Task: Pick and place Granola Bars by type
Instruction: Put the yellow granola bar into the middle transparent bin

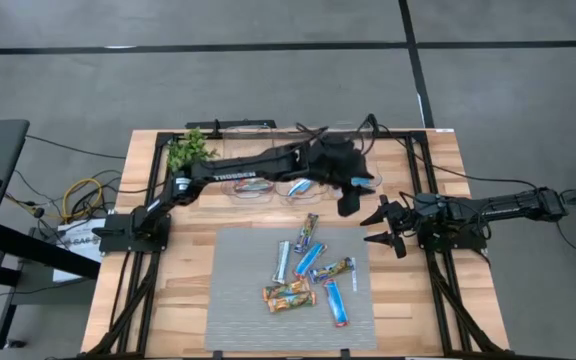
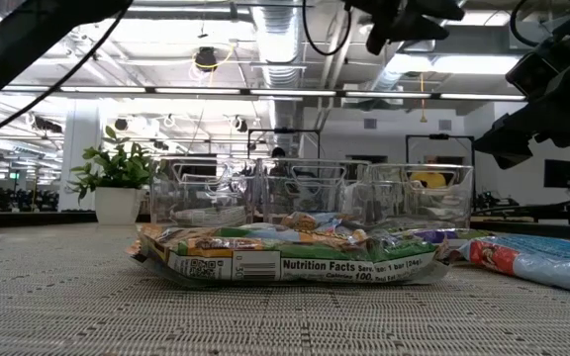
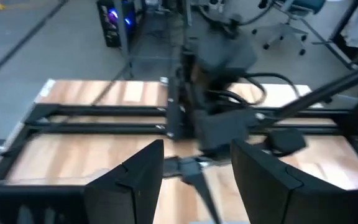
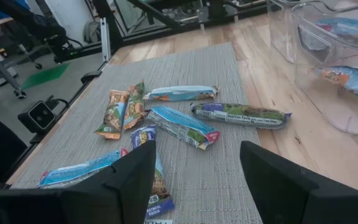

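Overhead and table-level views of a light wooden table (image 1: 418, 300) framed by black rails, standing on a grey floor crossed by dark lines. A grey woven mat (image 1: 238, 300) covers the table's near middle. The low view looks across the mat into a large white-ceilinged room with strip lights and exposed ducts.

The Granola Bars (image 1: 308, 268) lie loose on the mat, seven or so in a scattered cluster: two orange-wrapped ones (image 1: 288, 294) side by side, blue ones (image 1: 336, 302) and silver-white ones (image 1: 282, 260) around them. More bars lie inside the clear plastic bins (image 1: 273, 188) lined up along the far side of the mat; how many cannot be counted from these views. A small green plant (image 1: 190, 150) in a white pot stands at the far left corner, beside the bins.

The left gripper (image 1: 353, 195) hangs above the right end of the bin row, its arm reaching across the bins and partly covering them from above; its fingers (image 3: 135, 180) are spread with nothing between them. The right gripper (image 1: 380, 228) waits just off the mat's right edge, facing the bars, fingers (image 4: 126, 180) wide apart and empty.
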Robot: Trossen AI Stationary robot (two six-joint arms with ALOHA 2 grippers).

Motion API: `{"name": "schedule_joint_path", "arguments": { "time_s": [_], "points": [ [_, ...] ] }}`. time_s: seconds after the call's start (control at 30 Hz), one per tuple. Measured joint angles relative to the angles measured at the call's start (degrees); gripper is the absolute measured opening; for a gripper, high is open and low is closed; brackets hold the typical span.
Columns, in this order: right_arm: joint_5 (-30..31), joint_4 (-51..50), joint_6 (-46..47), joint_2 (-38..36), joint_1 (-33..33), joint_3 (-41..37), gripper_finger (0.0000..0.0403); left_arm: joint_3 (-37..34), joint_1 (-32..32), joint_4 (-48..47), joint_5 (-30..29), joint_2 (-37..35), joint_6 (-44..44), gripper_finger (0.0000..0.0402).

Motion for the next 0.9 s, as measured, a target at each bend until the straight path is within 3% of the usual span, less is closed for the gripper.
{"name": "schedule_joint_path", "arguments": {
  "time_s": [0.33, 0.53, 0.77, 0.9],
  "points": [
    [0.0, 0.0, 0.0, 0.0, 0.0, 0.0, 0.0226, -0.01, -4.37, -10.1, 2.31, -0.22, -1.54, 0.0181],
    [0.0, -0.01, -0.01, -0.02, 0.01, 0.0, 0.0226, -3.64, -7.94, -9.92, 4.43, -0.27, -3.07, 0.0181],
    [0.0, 0.0, 0.0, -0.01, 0.01, 0.0, 0.0226, -14.35, -11.08, -1.93, 6.49, -1.59, -5.98, 0.0181],
    [0.0, 0.06, 0.0, -0.01, 0.02, 0.0, 0.0226, -24.72, -12.38, 4.06, 6.01, -5.78, -8.25, 0.0181]
  ]
}}
